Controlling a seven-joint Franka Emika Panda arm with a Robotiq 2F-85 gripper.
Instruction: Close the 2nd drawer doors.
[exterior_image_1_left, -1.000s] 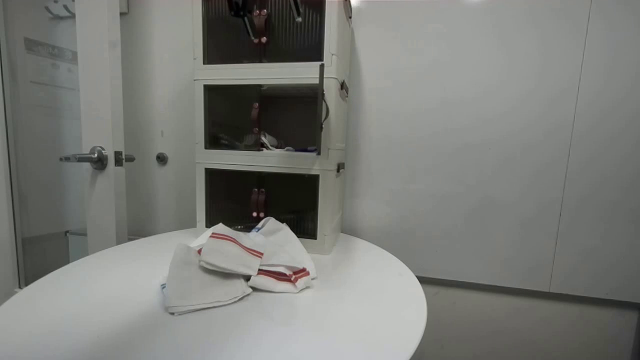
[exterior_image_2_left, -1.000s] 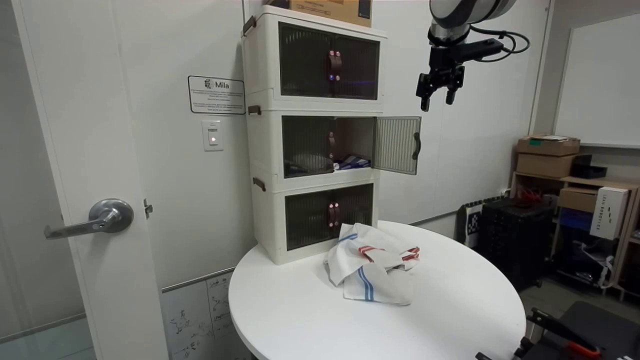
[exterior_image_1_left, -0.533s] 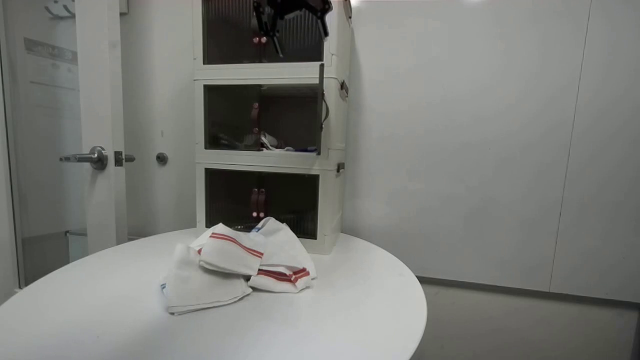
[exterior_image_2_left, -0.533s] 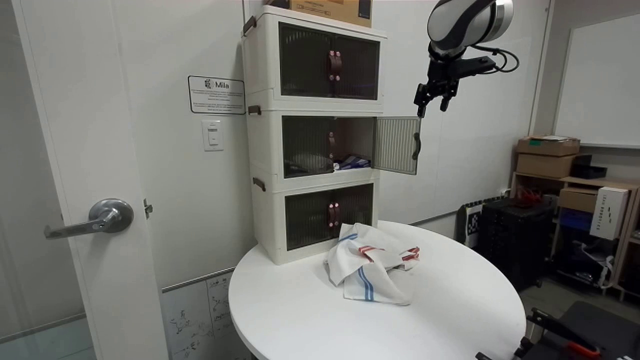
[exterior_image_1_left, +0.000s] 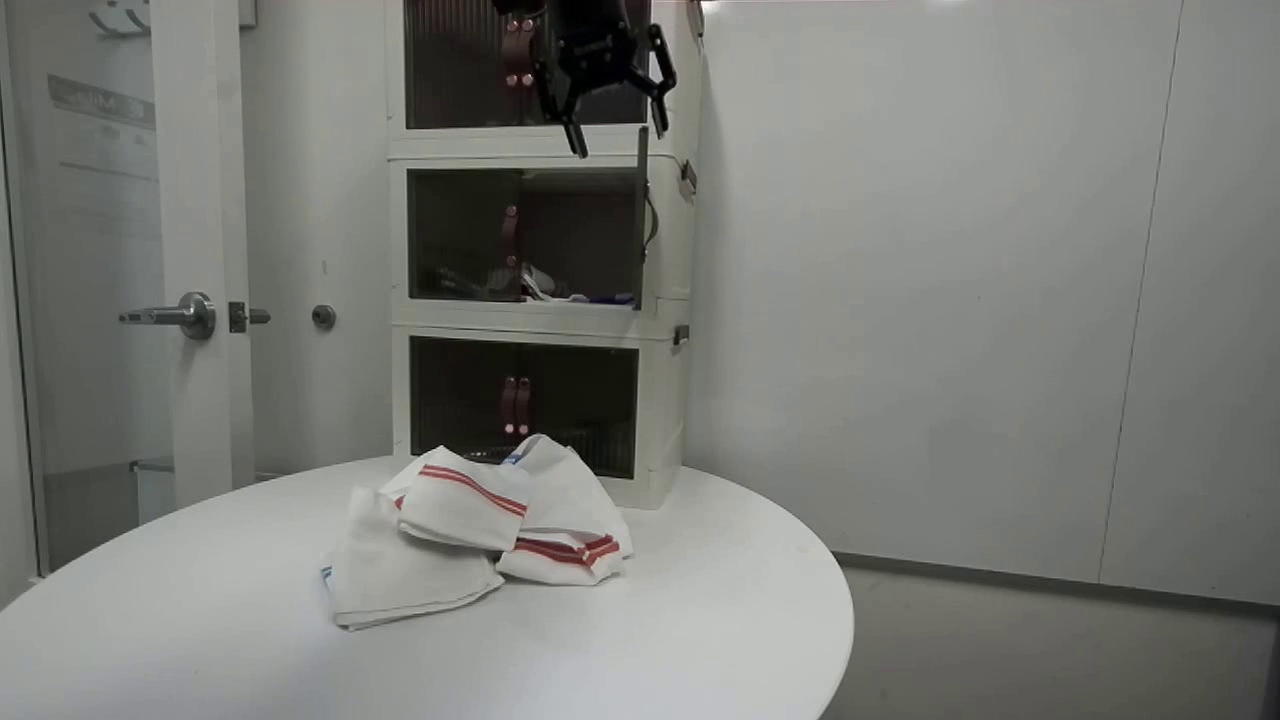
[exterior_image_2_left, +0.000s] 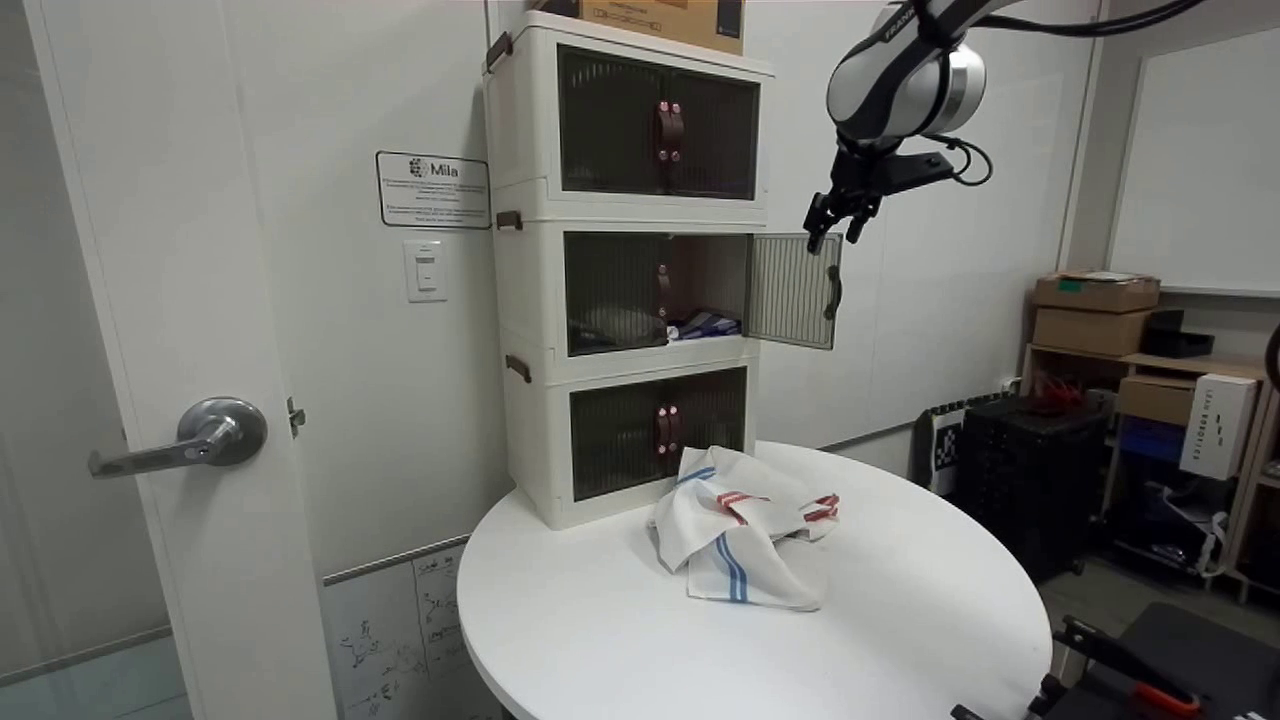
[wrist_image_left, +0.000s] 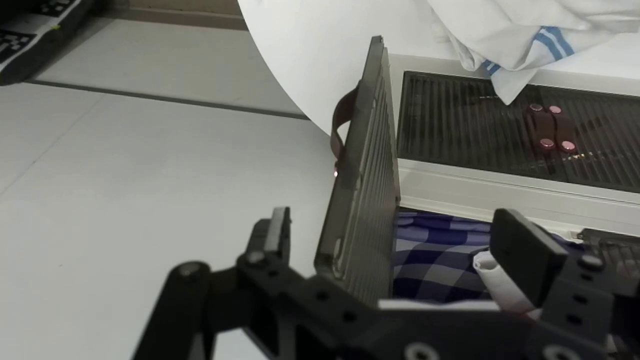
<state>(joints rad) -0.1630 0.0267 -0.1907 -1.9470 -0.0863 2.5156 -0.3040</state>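
Observation:
The white three-tier cabinet (exterior_image_2_left: 535, 300) stands on the table. Of its 2nd drawer doors, the left panel (exterior_image_2_left: 612, 290) is shut and the right panel (exterior_image_2_left: 795, 290) stands swung open, seen edge-on in an exterior view (exterior_image_1_left: 642, 220). My gripper (exterior_image_2_left: 834, 243) is open and empty, pointing down at the top edge of the open panel. In an exterior view the gripper (exterior_image_1_left: 620, 143) is just above the middle tier's opening. In the wrist view the open panel (wrist_image_left: 372, 190) lies between the spread fingers (wrist_image_left: 397, 220), nearer the left finger. I cannot tell whether anything touches.
A blue checked cloth (wrist_image_left: 435, 260) and a white rolled cloth lie inside the middle tier. The top tier doors (exterior_image_2_left: 610, 125) and bottom tier doors (exterior_image_2_left: 620, 435) are shut. A crumpled white towel (exterior_image_2_left: 750, 540) lies on the round table (exterior_image_2_left: 900, 620) before the cabinet.
My gripper has come down and towards the cabinet, from high above the open panel to close over its top edge. It stays open. The doors have not moved.

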